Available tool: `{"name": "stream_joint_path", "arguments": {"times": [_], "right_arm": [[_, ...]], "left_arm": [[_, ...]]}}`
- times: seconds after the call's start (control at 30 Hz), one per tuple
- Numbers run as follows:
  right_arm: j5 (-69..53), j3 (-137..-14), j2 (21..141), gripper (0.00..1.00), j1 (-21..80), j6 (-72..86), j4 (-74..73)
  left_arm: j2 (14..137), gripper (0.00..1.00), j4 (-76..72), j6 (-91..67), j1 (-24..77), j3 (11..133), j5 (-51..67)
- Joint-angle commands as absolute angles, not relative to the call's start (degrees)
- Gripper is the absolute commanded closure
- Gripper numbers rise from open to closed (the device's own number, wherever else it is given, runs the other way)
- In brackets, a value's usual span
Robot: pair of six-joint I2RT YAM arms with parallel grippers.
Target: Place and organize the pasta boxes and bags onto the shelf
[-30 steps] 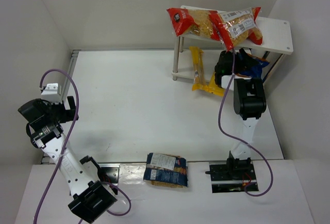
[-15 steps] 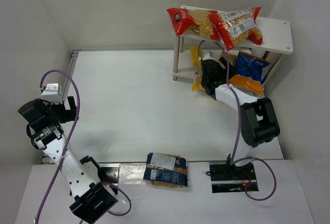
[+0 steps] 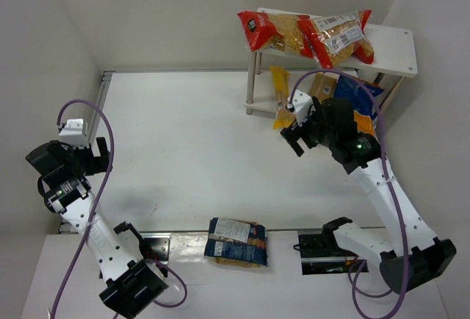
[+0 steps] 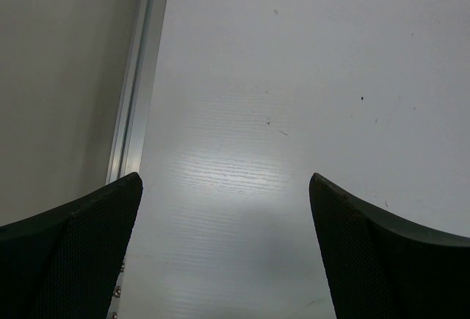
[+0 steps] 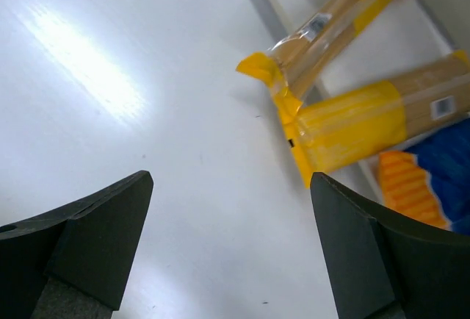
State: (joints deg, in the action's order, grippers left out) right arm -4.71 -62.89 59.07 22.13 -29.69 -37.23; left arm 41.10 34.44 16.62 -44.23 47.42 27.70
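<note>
Two red-and-clear packs (image 3: 275,32) lie on the shelf (image 3: 396,47) top board, and the yellow-orange packs (image 5: 360,124) and blue pack (image 3: 358,98) sit at its lower level, ends jutting out; only the dark blue pack (image 3: 236,241) waits at the white table (image 3: 183,150) near edge. The right gripper (image 3: 296,139) gapes empty beside the shelf, the left gripper (image 4: 225,183) is spread too, white walls all round

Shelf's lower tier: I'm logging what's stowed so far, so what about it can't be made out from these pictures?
- Top view: the shelf's top board and the two red-and-clear packs cover most of what lies beneath.
- Top view: the right arm overlaps the blue pack's near end.
- Right wrist view: the blue pack is cut by the frame edge and a finger; both yellow packs run out of frame.
- Left wrist view: only table, metal rail and wall show.
</note>
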Motion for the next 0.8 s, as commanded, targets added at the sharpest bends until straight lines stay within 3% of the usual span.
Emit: {"name": "stream_joint_path", "arguments": {"times": [0.0, 0.2, 0.3, 0.77], "right_arm": [[-24.33, -63.46, 57.49, 0.03, 14.78, -25.76, -45.44], [-34.79, -60.04, 52.40, 0.00, 2.23, -22.77, -46.05], [-33.58, -59.41, 50.54, 0.00, -1.13, -20.65, -44.82], [-32.52, -58.89, 50.10, 0.00, -4.31, -19.07, -44.12]], "left_arm": [[40.52, 0.00, 33.84, 17.84, -44.65, 49.13, 29.62], [39.99, 0.00, 33.84, 17.84, -44.65, 49.13, 29.62], [39.99, 0.00, 33.84, 17.84, -44.65, 49.13, 29.62], [39.99, 0.00, 33.84, 17.84, -44.65, 48.60, 30.15]]}}
